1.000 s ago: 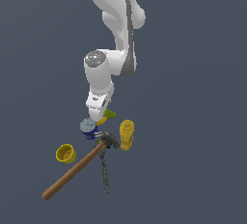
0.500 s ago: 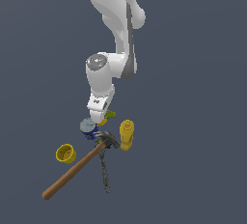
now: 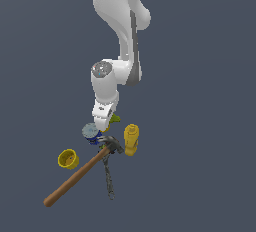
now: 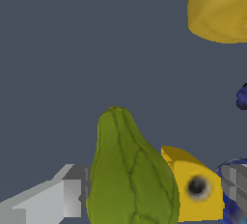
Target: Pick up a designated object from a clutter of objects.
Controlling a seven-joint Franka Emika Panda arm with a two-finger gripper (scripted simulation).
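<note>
The designated object, an olive-green pear-like lump (image 4: 130, 172), stands between my gripper's fingers in the wrist view. In the exterior view only a bit of it (image 3: 114, 119) shows beside the hand. My gripper (image 3: 103, 122) (image 4: 154, 191) is open and low over the clutter. One white finger (image 4: 53, 199) is right beside the lump, and the other grey finger (image 4: 236, 179) is past the small yellow block (image 4: 193, 189). The block with a dark spot sits against the lump, inside the finger span. I cannot tell whether a finger touches the lump.
The blue can with grey top (image 3: 91, 131) stands just beside the hand. The yellow bottle (image 3: 131, 139) (image 4: 219, 8) lies on the exterior view's right. The wooden-handled hammer (image 3: 77, 175), dark chain (image 3: 108, 176) and yellow cup (image 3: 68, 159) lie nearer the camera.
The arm has bent further and the hand has come down a little onto the clutter, over the green lump. The objects have not moved.
</note>
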